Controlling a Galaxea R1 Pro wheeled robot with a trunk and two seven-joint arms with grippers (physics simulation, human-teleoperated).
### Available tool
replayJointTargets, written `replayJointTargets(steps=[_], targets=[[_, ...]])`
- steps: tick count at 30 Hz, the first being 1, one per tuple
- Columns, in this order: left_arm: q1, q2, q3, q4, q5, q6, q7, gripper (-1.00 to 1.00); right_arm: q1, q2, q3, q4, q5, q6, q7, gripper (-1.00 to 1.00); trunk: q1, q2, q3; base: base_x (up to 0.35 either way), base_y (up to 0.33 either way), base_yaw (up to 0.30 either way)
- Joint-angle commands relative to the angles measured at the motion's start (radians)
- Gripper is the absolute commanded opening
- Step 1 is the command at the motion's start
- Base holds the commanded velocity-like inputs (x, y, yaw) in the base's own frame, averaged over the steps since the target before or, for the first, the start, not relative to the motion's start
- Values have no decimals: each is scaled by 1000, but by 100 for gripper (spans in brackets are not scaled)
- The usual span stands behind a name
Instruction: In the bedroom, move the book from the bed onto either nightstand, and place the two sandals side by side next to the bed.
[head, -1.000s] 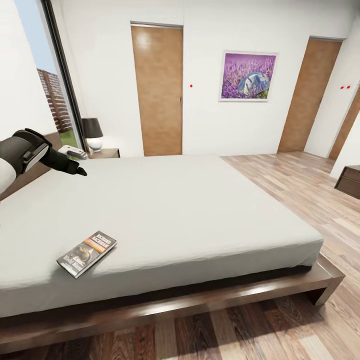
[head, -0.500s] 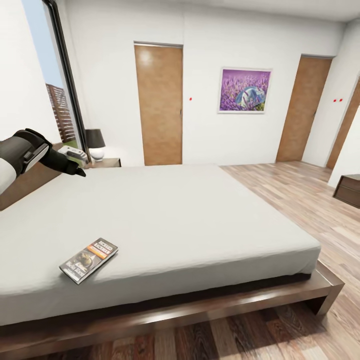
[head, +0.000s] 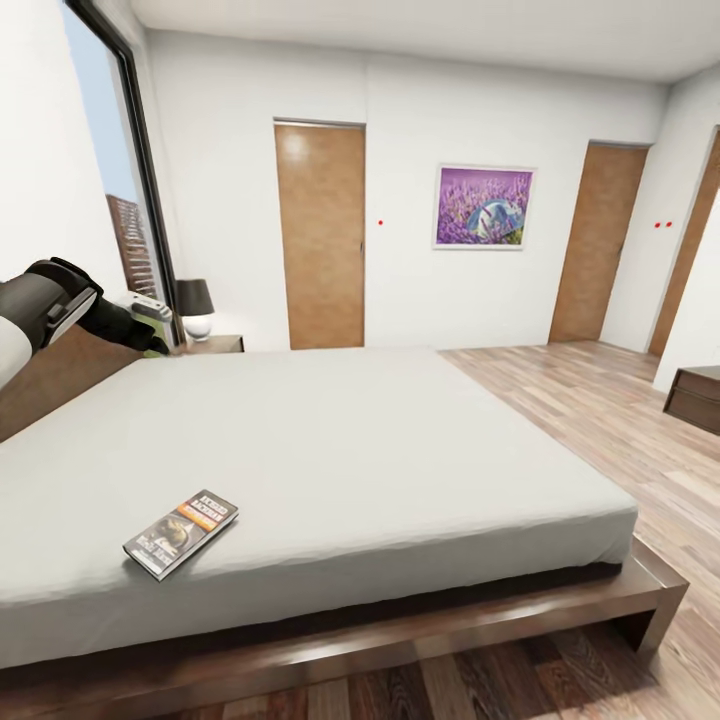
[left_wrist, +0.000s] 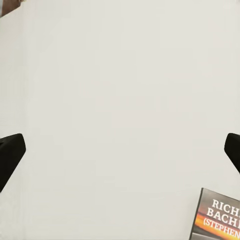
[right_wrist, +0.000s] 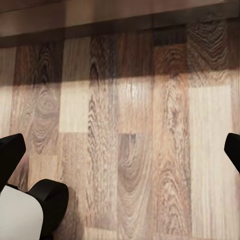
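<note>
Bedroom, book lying on bed, both grippers empty with jaws apart.

Head view: the book (head: 181, 520) lies flat on the bed (head: 380, 440), near the front left edge of the mattress. Left arm (head: 60, 305) reaches out over the bed's left side, toward the headboard (head: 55, 378). The nightstand (head: 215, 344) stands at the bed's far left corner with a lamp (head: 195, 308) on top. Two doors and a purple picture (head: 484, 207) are on the far wall.
Left wrist view: left gripper (left_wrist: 120, 150) over the mattress, fingers wide apart, nothing between them; one corner of the book shows at the edge.
Right wrist view: right gripper (right_wrist: 120, 150) over the wood floor (right_wrist: 135, 130), fingers wide apart, holding nothing.
</note>
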Motion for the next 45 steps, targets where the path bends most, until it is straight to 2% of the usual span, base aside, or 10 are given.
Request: replayJointTargets(steps=[1,11,23,36,45], targets=[[-1,1,-8,-2,10,7,1,100,-2,0,-2,-1,7,10,7,100,-1,0,3,0,0,0],[0,2,-8,-1,9,7,2,100,-1,0,-3,0,6,4,-12,100,-39,70,34,0,0,0],[1,2,-8,1,8,6,13,100,-2,1,-5,2,3,23,-208,100,-85,154,72,0,0,0],[2,2,-8,2,6,6,19,100,-3,0,-4,6,4,98,-327,100,-135,245,112,0,0,0],[2,2,-8,2,4,5,19,100,-3,0,1,13,5,130,-360,100,-169,308,141,0,0,0]])
